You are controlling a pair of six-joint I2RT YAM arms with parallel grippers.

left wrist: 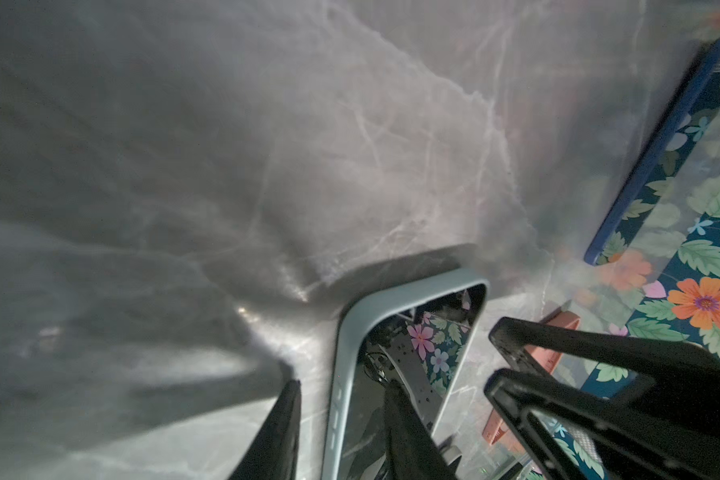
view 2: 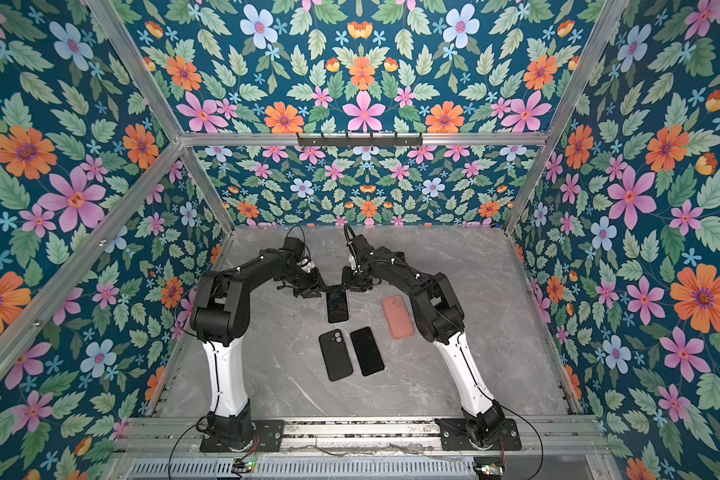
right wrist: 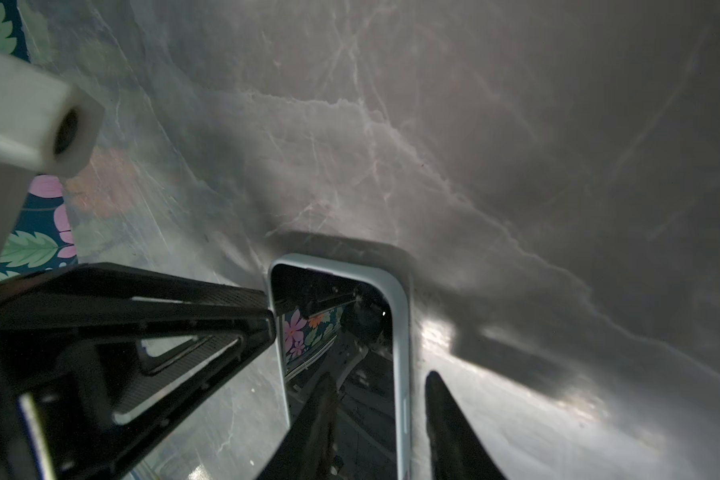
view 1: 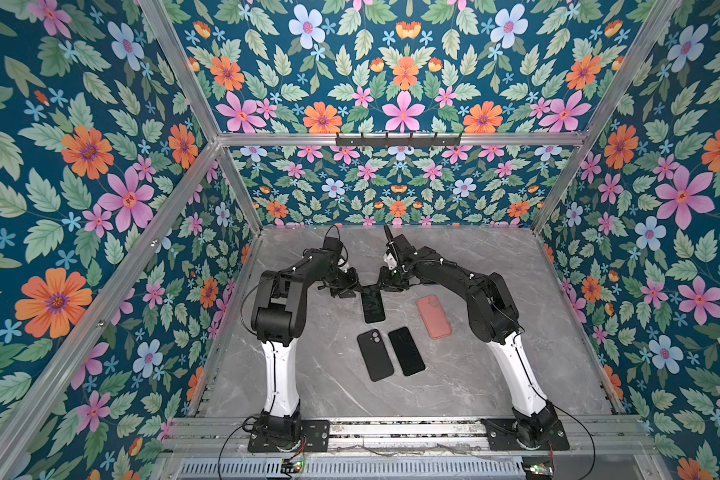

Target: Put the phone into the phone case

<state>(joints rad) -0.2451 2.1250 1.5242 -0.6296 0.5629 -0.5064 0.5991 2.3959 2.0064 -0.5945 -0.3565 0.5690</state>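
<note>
A phone [view 1: 373,305] [view 2: 337,305] lies screen up mid-table, its dark glass framed by a light blue rim [left wrist: 350,332] [right wrist: 402,332] that looks like a case. Both grippers meet at its far end. My left gripper [view 1: 352,286] [left wrist: 341,384] is open and straddles one long edge, one finger over the glass, the other above the table. My right gripper [view 1: 385,284] [right wrist: 380,375] is open and straddles the opposite edge the same way. Neither finger pair presses the rim. Nearer the front lie a black phone case [view 1: 375,355] and a black phone [view 1: 406,351].
A pink case [view 1: 434,316] [view 2: 398,316] lies to the right, close to the right arm. A flat dark blue-edged thing [left wrist: 657,145] with a glossy face mirroring the wallpaper lies beyond it, mostly under that arm. Floral walls enclose the grey marble table [view 1: 495,374].
</note>
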